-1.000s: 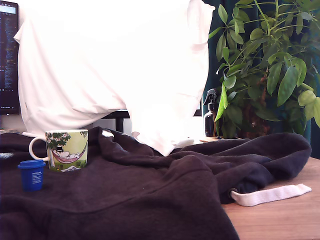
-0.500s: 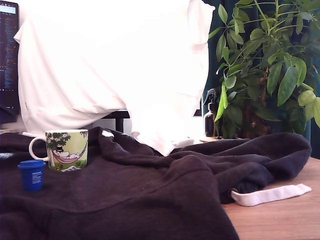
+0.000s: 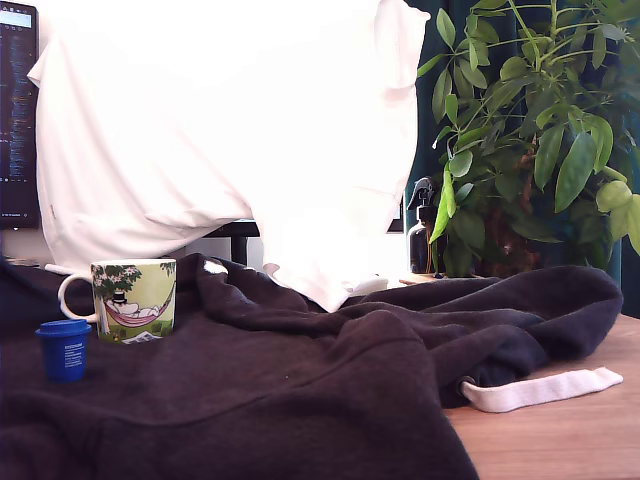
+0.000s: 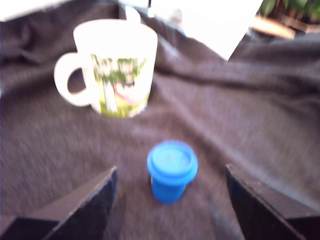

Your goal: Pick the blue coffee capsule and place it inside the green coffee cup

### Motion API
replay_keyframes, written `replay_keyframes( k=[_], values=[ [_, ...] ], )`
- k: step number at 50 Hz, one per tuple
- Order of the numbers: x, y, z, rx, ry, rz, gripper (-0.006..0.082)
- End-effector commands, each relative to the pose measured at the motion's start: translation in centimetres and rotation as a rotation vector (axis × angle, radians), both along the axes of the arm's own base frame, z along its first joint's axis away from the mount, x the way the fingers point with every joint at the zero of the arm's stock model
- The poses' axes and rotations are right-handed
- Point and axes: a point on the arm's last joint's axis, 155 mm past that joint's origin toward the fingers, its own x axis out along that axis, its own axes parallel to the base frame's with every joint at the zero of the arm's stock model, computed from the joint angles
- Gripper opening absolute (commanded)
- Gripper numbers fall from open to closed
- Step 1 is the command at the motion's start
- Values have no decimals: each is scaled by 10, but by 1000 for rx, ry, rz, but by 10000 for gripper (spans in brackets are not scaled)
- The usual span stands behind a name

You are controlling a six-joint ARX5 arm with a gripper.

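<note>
Fingers (image 4: 90,205) cropped, spread around blurred blue capsule (image 4: 171,170).

Blue coffee capsule (image 3: 63,350) (image 4: 171,170): plastic look, smooth, slight sheen on the flat top; pale printed label on the side wall.

Green coffee cup (image 3: 132,299) (image 4: 114,66): glazed ceramic, glossy white handle and rim, printed green picture on the wall.

Dark sweatshirt (image 3: 300,390) (image 4: 240,115): knit cloth, matt, fine ribbed texture in the wrist view; flat white woven drawstring (image 3: 540,389).

White sheet (image 3: 230,130): thin cloth, matt, creased.

Table (image 3: 570,430): wood grain, smooth, low sheen.

Spray bottle (image 3: 421,226): dark, glossy.

Plant leaves (image 3: 540,120): waxy, shiny.

Gripper (image 4: 170,210) fingers (image 4: 85,207): black, matt, hard-edged; blurred.
</note>
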Motion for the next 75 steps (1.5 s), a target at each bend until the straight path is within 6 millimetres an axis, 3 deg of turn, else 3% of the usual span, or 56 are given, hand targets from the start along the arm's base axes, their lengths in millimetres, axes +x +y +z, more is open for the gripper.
replay_keyframes(
  k=[1,19,26,31,40,44,64,75],
  values=[
    [-2,-5,-6,9,11,-26,624],
    [18,-25,-34,48,85,-81,621],
    [23,-27,-45,56,120,-86,560],
    [25,-28,-50,59,134,-85,457],
    [27,-28,-50,59,132,-86,116],
    [27,-28,-49,57,127,-85,56],
    [36,-42,-14,-60,21,-117,56],
    [53,-46,23,-95,-118,-116,56]
  ],
)
